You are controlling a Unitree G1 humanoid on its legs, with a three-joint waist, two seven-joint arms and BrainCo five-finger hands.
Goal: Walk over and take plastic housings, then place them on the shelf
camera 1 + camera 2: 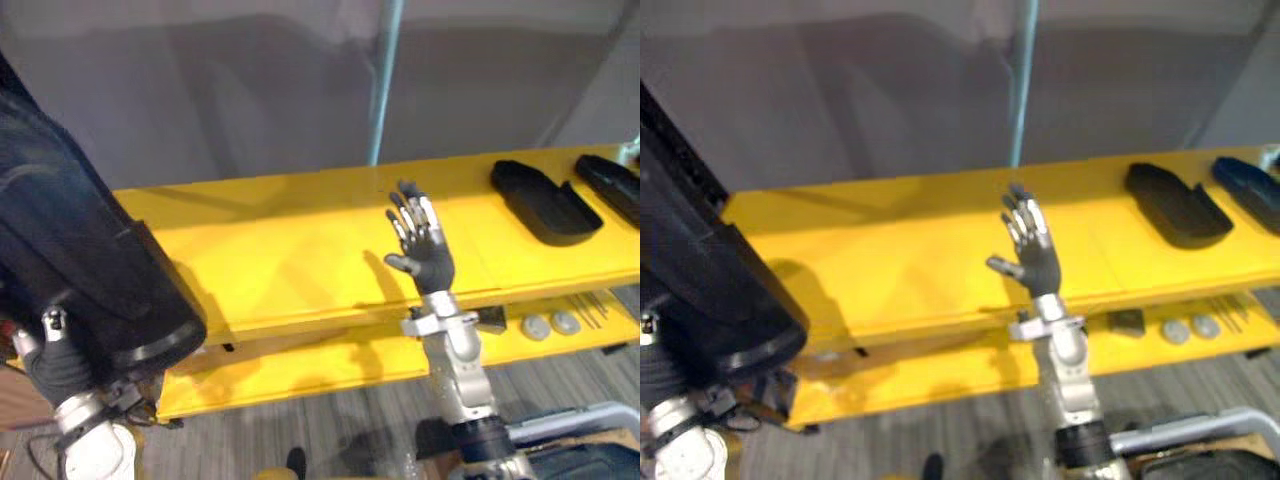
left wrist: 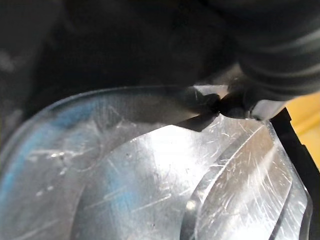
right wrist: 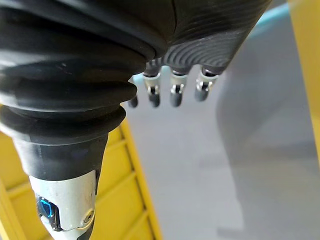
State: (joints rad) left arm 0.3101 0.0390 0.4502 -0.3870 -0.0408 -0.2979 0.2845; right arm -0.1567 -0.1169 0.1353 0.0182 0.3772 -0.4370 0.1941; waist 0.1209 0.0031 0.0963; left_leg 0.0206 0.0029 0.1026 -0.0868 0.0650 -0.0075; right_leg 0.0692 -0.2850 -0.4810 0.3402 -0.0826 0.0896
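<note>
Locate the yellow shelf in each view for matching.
Left eye view: yellow shelf runs across the middle, behind the raised right hand.
Right eye view: shelf crosses the middle likewise.
Left wrist view: yellow sliver past the black edge of the shiny surface.
Right wrist view: yellow boards beside the wrist cover.
Shared landmark: the open right hand, in both eye views and its wrist view.

Background: plain grey wall (image 1: 250,90), with a pale teal pole (image 1: 385,80) upright against it. In front stands a yellow two-tier shelf (image 1: 300,250). Beneath is the floor (image 1: 340,420), grey carpet with fine stripes.
</note>
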